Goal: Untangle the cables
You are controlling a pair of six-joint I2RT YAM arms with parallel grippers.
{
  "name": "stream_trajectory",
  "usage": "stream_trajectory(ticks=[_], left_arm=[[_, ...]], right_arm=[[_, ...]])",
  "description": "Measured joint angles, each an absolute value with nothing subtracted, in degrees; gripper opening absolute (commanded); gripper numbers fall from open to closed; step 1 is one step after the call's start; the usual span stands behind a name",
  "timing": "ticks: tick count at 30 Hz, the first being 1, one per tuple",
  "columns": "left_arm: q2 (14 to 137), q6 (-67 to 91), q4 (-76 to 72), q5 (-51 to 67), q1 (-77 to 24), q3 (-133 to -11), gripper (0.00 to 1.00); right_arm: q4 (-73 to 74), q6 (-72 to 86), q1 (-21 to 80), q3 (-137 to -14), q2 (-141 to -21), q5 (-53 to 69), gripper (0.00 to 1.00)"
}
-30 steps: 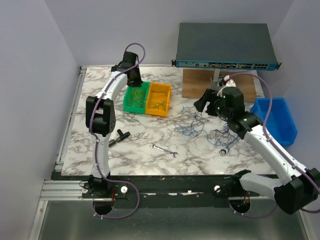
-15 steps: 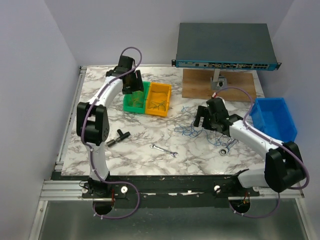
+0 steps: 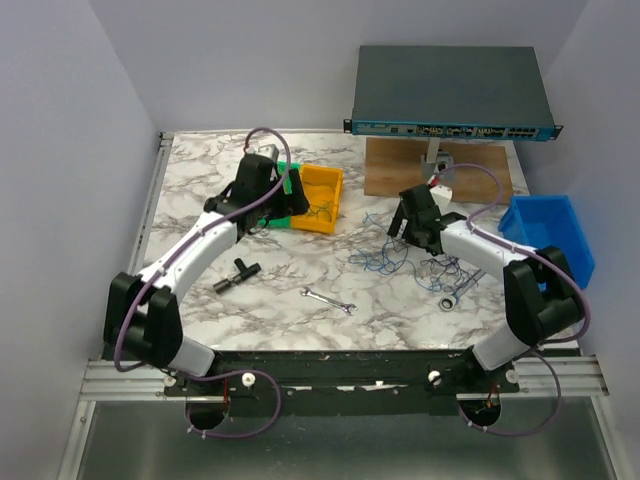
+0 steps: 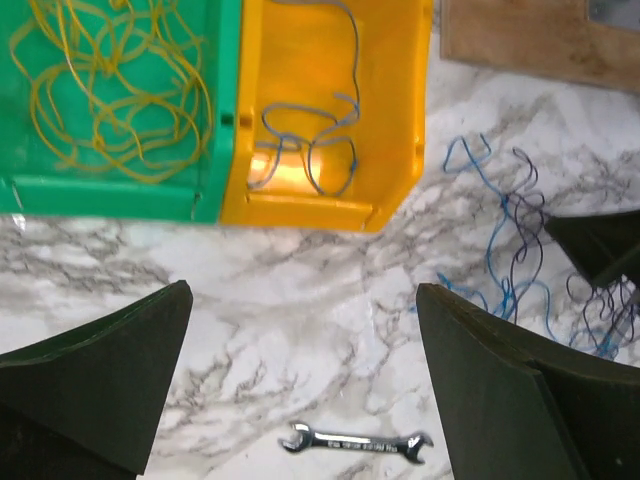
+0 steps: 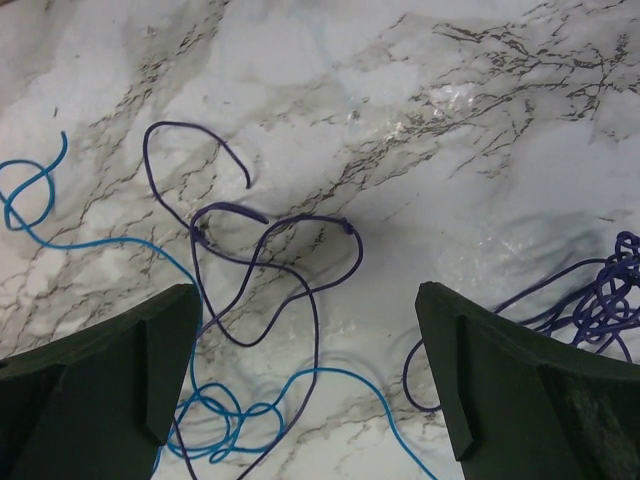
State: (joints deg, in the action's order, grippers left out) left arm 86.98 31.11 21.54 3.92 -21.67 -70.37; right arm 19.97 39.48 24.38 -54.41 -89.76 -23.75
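Left arm has swung back off the green bin; right arm has folded in over the cables, which lie loose on the marble at mid-table. Left gripper and right gripper: jaws wide apart, empty. Step: picking a strand. Next, probably: pinch the purple loop without catching the blue strand.

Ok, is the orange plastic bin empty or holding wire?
Not empty: a thin grey-blue wire lies in loose loops on the floor of the orange plastic bin, clear in the left wrist view.
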Motion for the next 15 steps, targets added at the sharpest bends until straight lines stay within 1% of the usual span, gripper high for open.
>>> stream_trajectory(ticks=[5,7,9,10,11,15], left_arm=[[76.5,32.9,15.3,1.4,-27.6,-57.4,0.99],[72.8,33.3,11.6,0.5,-31.0,-53.7,0.99],[70.5,33.3,7.9,-0.7,-34.0,-50.8,0.99],[69.6,33.3,6.7,-1.1,-35.3,-49.5,0.99],[68.6,32.8,4.1,-2.3,-37.3,-47.5,0.99],[66.7,31.0,-1.3,-5.5,-41.8,-42.2,0.99]], right_arm=[[19.0,40.8,24.4,-54.7,-93.1,-25.7,0.95],[18.7,41.1,24.4,-55.2,-95.2,-25.9,0.91],[18.3,41.5,24.4,-55.4,-97.2,-25.9,0.84],[18.0,41.7,24.4,-55.5,-98.1,-25.9,0.77],[17.9,41.9,24.4,-55.7,-98.8,-26.0,0.65],[17.5,42.5,24.4,-56.3,-99.4,-26.5,0.05]])
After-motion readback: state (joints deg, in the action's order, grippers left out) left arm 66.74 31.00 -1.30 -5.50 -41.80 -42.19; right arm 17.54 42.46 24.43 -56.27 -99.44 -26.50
